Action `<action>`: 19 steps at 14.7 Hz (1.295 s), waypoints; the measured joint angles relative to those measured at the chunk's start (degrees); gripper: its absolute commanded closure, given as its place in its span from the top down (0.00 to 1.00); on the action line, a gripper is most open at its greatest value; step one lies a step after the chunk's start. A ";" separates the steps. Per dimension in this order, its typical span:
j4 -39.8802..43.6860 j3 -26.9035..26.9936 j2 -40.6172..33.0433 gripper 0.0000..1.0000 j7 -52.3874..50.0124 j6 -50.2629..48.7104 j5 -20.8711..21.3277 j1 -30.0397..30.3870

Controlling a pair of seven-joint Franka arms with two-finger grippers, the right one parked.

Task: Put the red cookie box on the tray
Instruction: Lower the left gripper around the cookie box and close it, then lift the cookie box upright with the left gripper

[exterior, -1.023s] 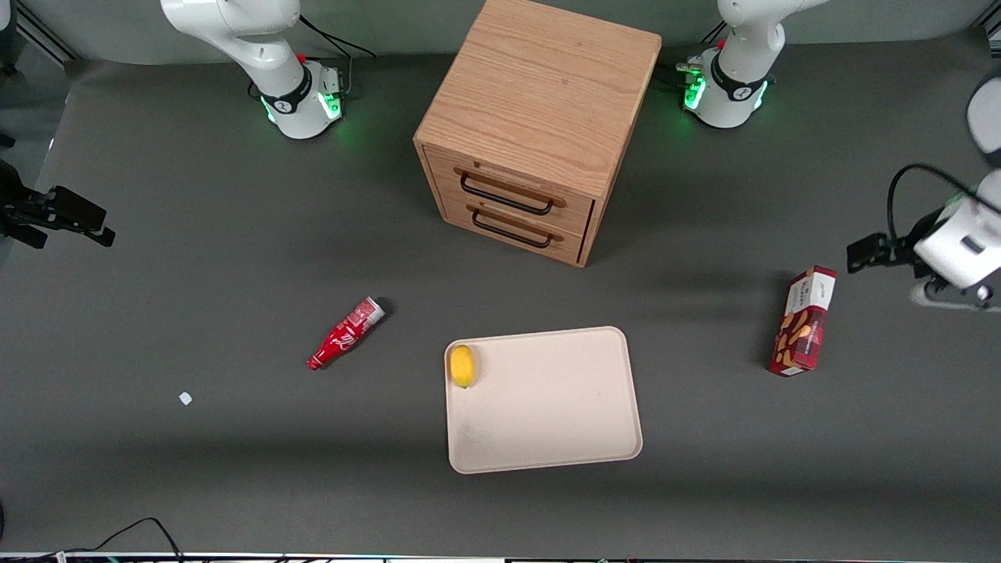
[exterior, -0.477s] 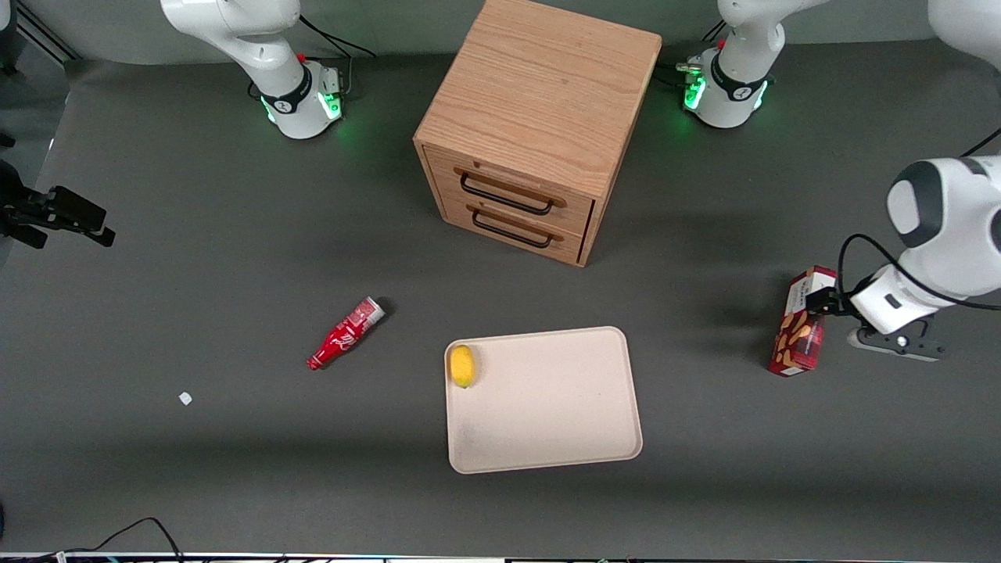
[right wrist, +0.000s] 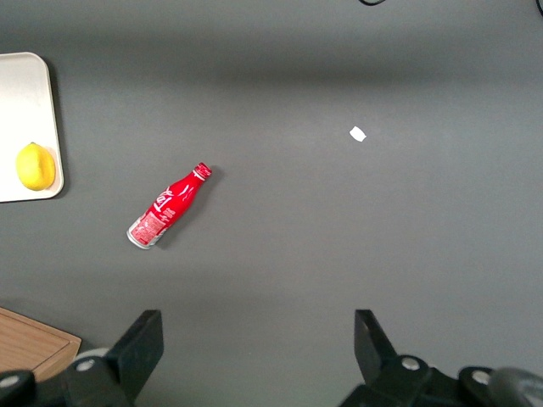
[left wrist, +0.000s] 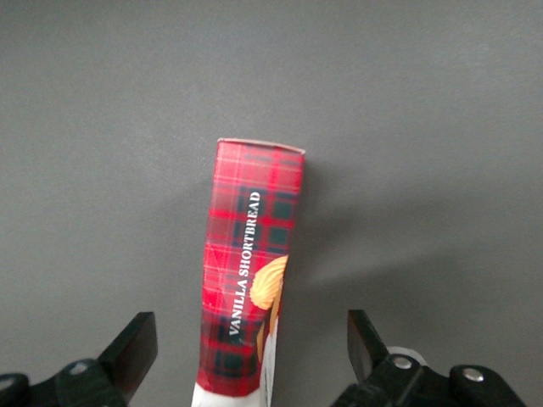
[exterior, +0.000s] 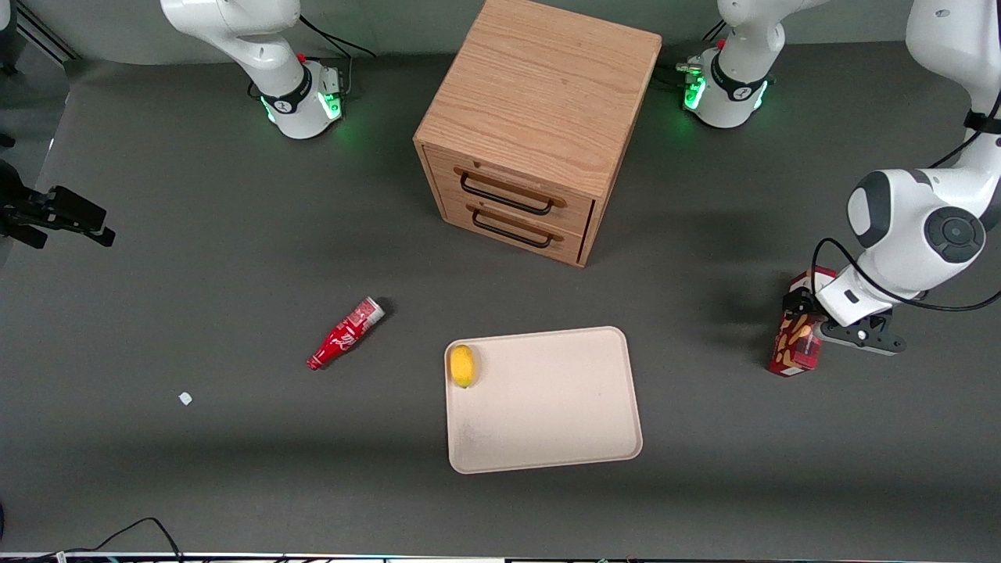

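Red cookie box (exterior: 796, 344) on table at 3 o'clock from tray (exterior: 547, 407), well apart | gripper (left wrist: 250, 348) above it, fingers (left wrist: 136, 343) spread either side, nothing held | aligned for grasp across narrow faces

red cookie box (exterior: 794, 348): plaid, on table | tray (exterior: 547, 407): cream, well apart

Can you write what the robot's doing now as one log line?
phase: reach | gripper: open, straddling dark-red plaid cookie box | cream-beige tray: holds yellow lemon
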 measured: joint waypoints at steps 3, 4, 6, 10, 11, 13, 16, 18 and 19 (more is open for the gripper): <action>-1.24 0.53 2.28 1.00 0.07 3.77 0.27 -0.01; -1.34 0.69 3.02 0.97 0.07 4.48 0.30 -0.01; -1.36 0.97 3.93 0.58 0.07 4.99 0.40 -0.02; -1.37 1.13 4.12 0.00 0.07 5.01 0.54 -0.03; -1.37 1.13 4.12 0.00 0.08 4.99 0.56 -0.04; -1.37 1.14 4.12 0.00 0.07 4.89 0.60 -0.04; -1.37 1.13 4.11 0.00 0.07 4.88 0.60 -0.05; -1.34 1.13 4.09 0.00 0.07 4.87 0.60 -0.05; -1.19 1.13 4.02 0.00 0.06 4.61 0.60 -0.05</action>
